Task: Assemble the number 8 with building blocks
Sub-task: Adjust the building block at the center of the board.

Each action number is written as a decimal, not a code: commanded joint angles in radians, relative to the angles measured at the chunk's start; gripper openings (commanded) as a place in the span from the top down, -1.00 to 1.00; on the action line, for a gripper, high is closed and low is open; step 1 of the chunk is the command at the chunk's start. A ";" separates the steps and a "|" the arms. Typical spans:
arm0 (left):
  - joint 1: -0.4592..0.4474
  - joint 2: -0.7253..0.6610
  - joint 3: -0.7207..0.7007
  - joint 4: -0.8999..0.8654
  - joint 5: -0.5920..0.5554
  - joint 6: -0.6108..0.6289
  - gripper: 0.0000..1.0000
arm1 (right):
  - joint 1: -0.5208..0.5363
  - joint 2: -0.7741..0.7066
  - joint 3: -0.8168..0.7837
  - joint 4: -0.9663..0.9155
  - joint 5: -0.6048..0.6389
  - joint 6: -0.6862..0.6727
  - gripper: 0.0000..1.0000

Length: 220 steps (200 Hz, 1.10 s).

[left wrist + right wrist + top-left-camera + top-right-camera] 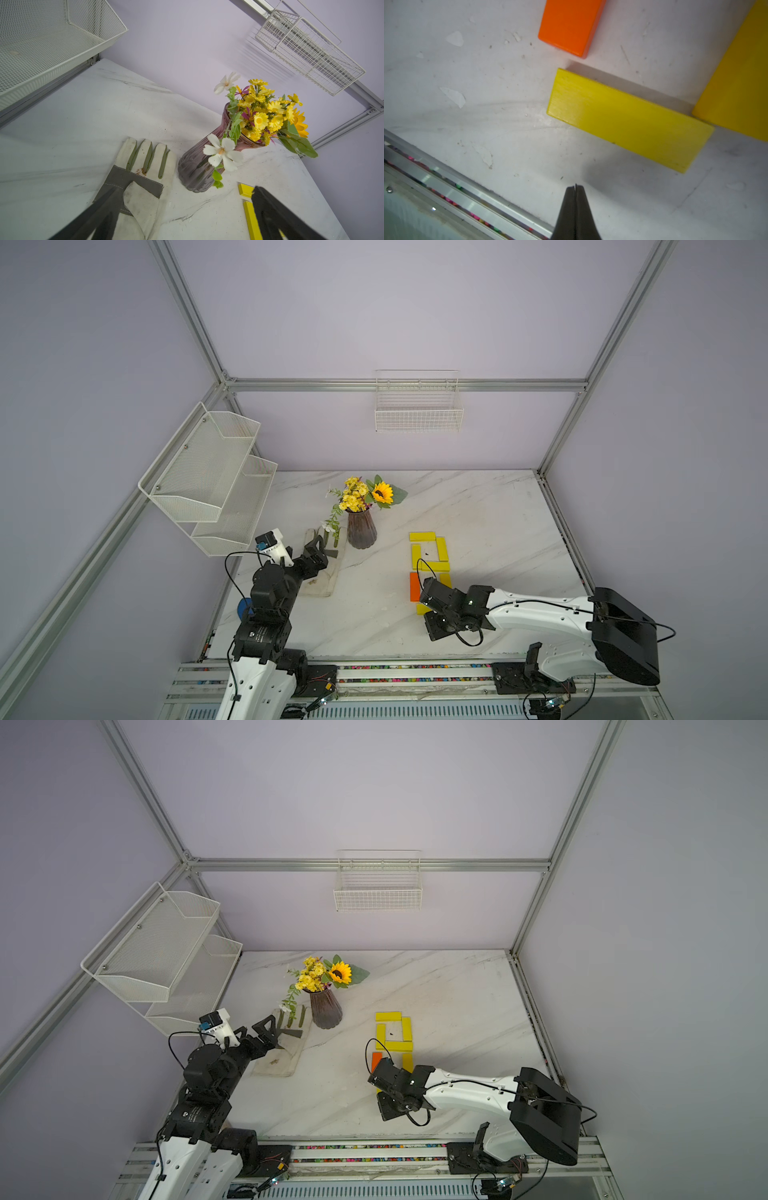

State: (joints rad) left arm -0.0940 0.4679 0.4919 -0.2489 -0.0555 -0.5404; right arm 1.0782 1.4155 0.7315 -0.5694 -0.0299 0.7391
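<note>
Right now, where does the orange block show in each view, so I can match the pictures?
Both top views: the orange block, right of centre, below the middle.
Left wrist: not in it.
Right wrist: top edge, near the middle, cut off.
Shared landmark: the yellow bar crosswise off its near end, in a top view and the right wrist.

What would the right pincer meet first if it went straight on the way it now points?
Probably the bare table top, short of the nearest yellow block, lying flat just ahead of the shut right pincer; the orange block lies beyond. Its height above the table is unclear.
</note>
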 commanded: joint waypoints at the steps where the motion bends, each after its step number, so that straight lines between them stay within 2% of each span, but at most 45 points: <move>1: 0.002 0.000 0.015 0.034 0.012 -0.013 -1.00 | 0.000 0.035 -0.005 0.006 0.052 0.012 1.00; 79: 0.002 0.006 0.010 0.041 0.016 -0.015 -1.00 | -0.071 0.028 -0.007 0.021 0.122 0.004 1.00; 170: 0.002 0.007 0.006 0.046 0.018 -0.017 -1.00 | -0.093 0.030 0.000 0.071 0.053 -0.040 1.00; 220: 0.002 0.012 0.007 0.049 0.014 -0.015 -0.99 | -0.078 -0.085 0.044 0.018 -0.013 -0.112 1.00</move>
State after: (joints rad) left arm -0.0940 0.4747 0.4919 -0.2478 -0.0513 -0.5423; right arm 0.9886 1.4048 0.7322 -0.5213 -0.0029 0.6811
